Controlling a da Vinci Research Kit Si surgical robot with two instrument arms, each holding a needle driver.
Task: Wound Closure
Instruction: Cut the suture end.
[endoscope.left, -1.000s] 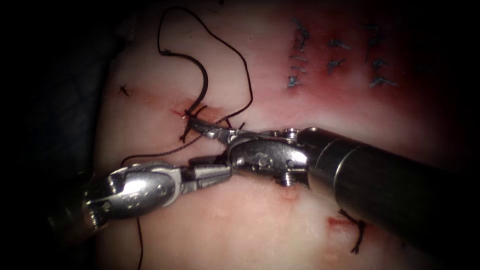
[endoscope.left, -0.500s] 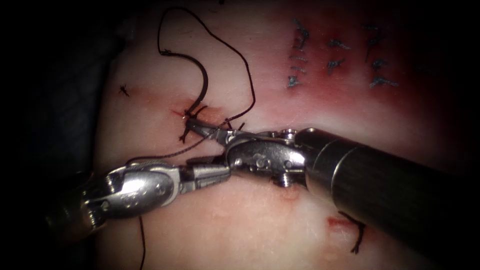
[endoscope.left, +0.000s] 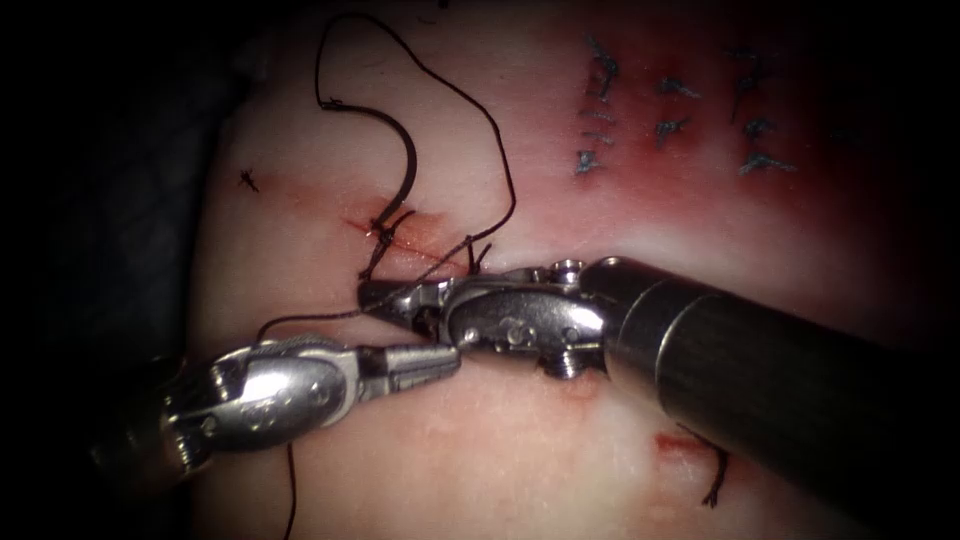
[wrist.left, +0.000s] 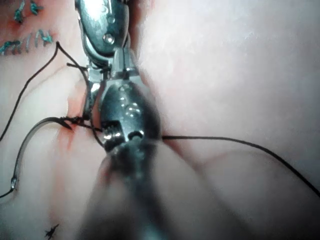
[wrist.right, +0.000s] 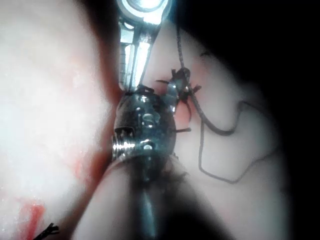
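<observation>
The curved steel needle (endoscope.left: 405, 165) lies free on the tissue (endoscope.left: 520, 450) above both tools; right fingers (endoscope.left: 385, 297) pinch dark braided thread (endoscope.left: 480, 120); left fingers (endoscope.left: 425, 362) closed, empty

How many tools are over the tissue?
2: the left tool low on the left of the tissue, and the right tool coming from the right below the needle.

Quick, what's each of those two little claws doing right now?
Left tool: shut; whether it holds thread cannot be told.
Right tool: shut at the thread near the knot.

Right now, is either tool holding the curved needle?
No. In the endoscope view the needle lies on the tissue, apart from the left tool and right tool.
</observation>
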